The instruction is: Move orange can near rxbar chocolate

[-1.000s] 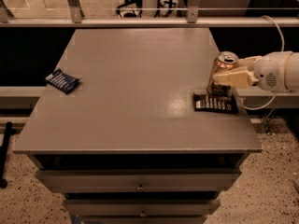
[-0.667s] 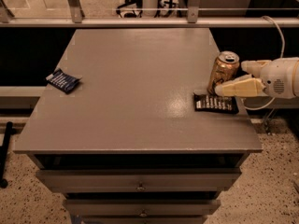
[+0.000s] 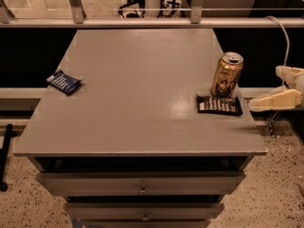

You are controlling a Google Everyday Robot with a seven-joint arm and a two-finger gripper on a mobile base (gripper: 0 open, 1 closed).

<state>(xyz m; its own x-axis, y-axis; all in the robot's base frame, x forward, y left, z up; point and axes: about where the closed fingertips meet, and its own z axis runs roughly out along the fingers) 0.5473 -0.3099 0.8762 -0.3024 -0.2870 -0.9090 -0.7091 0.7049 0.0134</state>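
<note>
Far left of the table [image 3: 142, 70]: small blue packet [image 3: 64, 82], not part of the job, well apart from everything else

Right side: orange can [image 3: 227, 75] stands upright, its base just behind the black chocolate bar [image 3: 219, 105]; touching or a hair apart, cannot tell. The bar lies flat near the right front edge

Judgement: the placing step looks complete, with the can right beside the bar. Next move calls only for clearing the arm away without knocking the can

Gripper [image 3: 259, 103]: beyond the table's right edge, level with the bar, apart from both can and bar. It holds nothing and touches nothing; it is set fully open
</note>
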